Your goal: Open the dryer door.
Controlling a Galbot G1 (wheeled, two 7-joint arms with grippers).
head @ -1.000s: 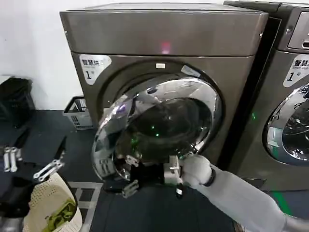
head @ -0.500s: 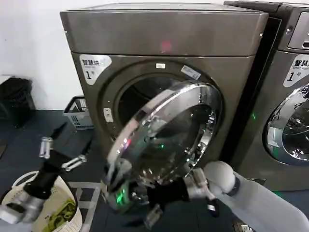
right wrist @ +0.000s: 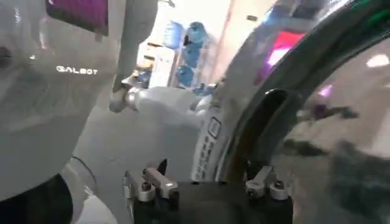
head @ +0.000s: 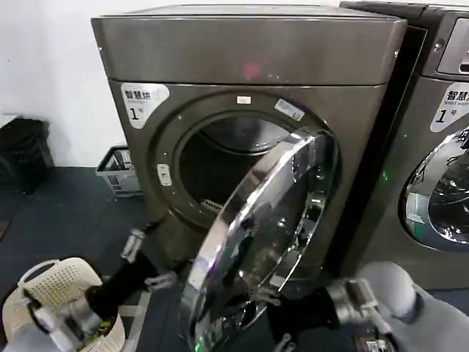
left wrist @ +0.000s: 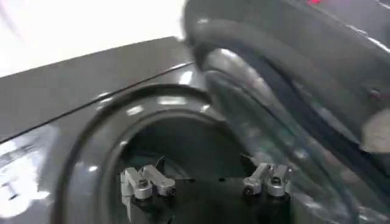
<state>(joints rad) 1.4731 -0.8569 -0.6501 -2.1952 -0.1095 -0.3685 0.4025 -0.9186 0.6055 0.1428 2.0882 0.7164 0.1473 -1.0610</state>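
Observation:
The dryer (head: 249,51) is a bronze-grey front-loader with a white "1" sticker. Its door (head: 264,227), a chrome ring around dark glass, stands swung out on the right-hand hinge, and the drum mouth (head: 212,169) is exposed. My right gripper (head: 275,320) is low at the door's bottom edge. In the right wrist view it (right wrist: 207,182) is open, with the door's rim (right wrist: 210,146) running down between the spread fingers. My left gripper (head: 146,260) hangs open below the drum mouth, left of the door. In the left wrist view it (left wrist: 204,179) faces the drum mouth (left wrist: 183,134), holding nothing.
A twin machine (head: 440,73) stands close on the right. A white laundry basket (head: 58,282) sits on the dark floor at front left under my left arm. A grey basket (head: 117,172) and a black bin (head: 22,150) stand by the wall on the left.
The door has swung much farther open, uncovering the drum mouth. My right gripper moved down and right with its lower edge. My left arm moved right toward the dryer front.

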